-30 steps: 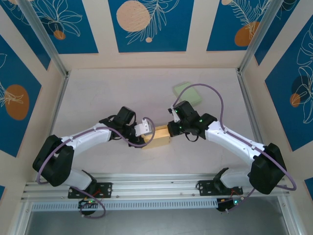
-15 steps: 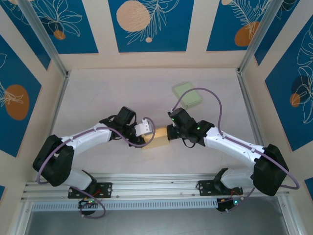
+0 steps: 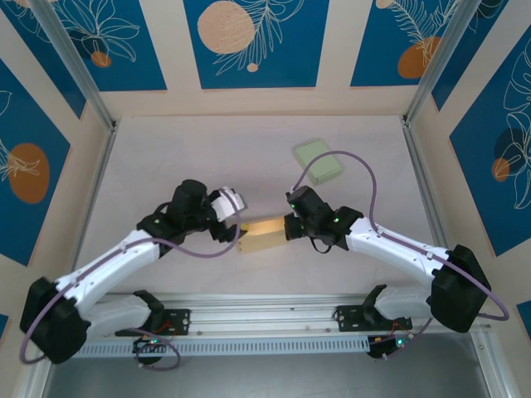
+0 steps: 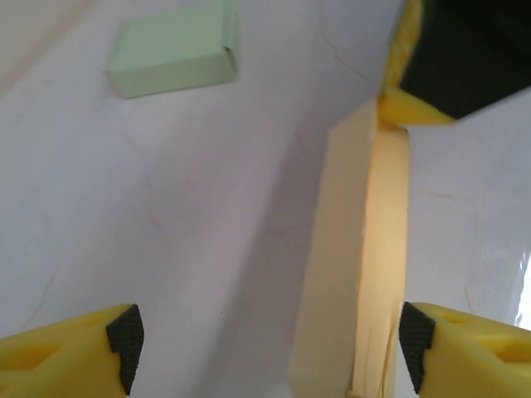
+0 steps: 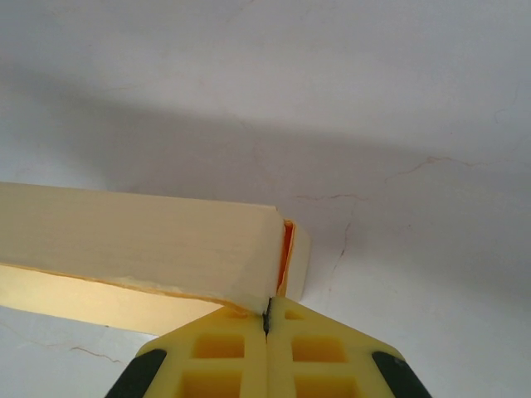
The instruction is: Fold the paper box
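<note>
**Task item.** The paper box [image 3: 264, 234] lies on the table [image 3: 166, 157] just ahead of the two arm bases, near the middle. Its long axis runs left to right in the top view. The right end sits slightly farther from the bases than the left end. In the left wrist view the box [image 4: 357, 265] runs lengthwise away from the camera, with its far end at the right gripper [image 4: 412, 104].

**Right gripper.** The right gripper [image 3: 288, 227] is at the box's right end. In the right wrist view its fingers [image 5: 228, 352] are pressed together, tips touching the end corner of the box [image 5: 141, 236]. An end flap stands slightly ajar there. It cannot be told whether a paper edge is pinched between the pads.

**Left gripper.** The left gripper [image 3: 228, 203] stands with jaws spread wide and holds nothing. It sits at the box's left end. Its fingers [image 4: 75, 352] frame the near end of the box.

**Clearances.** Bare tabletop surrounds the box. A green box [image 3: 320, 160] lies well apart toward the far right. The side rails [image 3: 99, 178] are well clear; the near rail is closer.
</note>
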`<state>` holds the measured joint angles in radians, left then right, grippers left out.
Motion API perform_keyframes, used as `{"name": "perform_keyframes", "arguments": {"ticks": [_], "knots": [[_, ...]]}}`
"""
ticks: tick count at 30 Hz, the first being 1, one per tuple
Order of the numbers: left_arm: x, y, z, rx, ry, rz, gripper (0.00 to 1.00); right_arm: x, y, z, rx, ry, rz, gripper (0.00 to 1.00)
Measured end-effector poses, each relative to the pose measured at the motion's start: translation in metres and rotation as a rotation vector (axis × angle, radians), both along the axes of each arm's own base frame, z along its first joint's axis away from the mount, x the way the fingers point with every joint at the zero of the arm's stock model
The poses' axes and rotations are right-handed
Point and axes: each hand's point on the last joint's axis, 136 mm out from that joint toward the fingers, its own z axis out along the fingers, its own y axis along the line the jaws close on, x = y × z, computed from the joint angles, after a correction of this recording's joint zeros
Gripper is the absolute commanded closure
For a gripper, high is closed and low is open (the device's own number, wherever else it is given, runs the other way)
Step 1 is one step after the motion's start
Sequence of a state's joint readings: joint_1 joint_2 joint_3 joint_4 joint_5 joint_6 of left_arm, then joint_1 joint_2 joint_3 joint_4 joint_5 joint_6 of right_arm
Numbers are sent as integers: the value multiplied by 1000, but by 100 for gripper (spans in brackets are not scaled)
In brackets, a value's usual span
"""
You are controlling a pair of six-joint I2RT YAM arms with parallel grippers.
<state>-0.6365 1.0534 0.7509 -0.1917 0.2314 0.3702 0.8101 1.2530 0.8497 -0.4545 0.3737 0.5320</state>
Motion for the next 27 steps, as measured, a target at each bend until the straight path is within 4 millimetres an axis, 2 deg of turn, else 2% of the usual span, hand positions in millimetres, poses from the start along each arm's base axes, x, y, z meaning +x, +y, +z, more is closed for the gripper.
{"name": "perform_keyframes", "arguments": {"ticks": [2,4,7,10,11,14,18,24,27], "knots": [[1,11,11,-27,-5,78,33,-1,-1,0,-6,2,0,98],[2,22,13,-40,25,160,36,-1,-1,-1,-9,3,-5,98],[-5,32,-4,-6,142,229,42,-2,-2,0,-14,8,-11,98],[-14,37,-26,37,257,267,53,-2,-3,1,-18,11,-14,98],[-17,38,-31,51,283,272,53,-3,-3,1,-19,12,-15,98],[-22,36,-39,66,322,275,57,-3,-4,1,-21,16,-17,98],[-26,30,-43,74,339,264,57,-4,-4,2,-25,19,-16,98],[-32,19,-58,124,377,228,57,-2,-2,1,-30,21,-16,98],[-34,17,-62,132,387,228,68,-2,-1,1,-31,21,-14,98]]}}
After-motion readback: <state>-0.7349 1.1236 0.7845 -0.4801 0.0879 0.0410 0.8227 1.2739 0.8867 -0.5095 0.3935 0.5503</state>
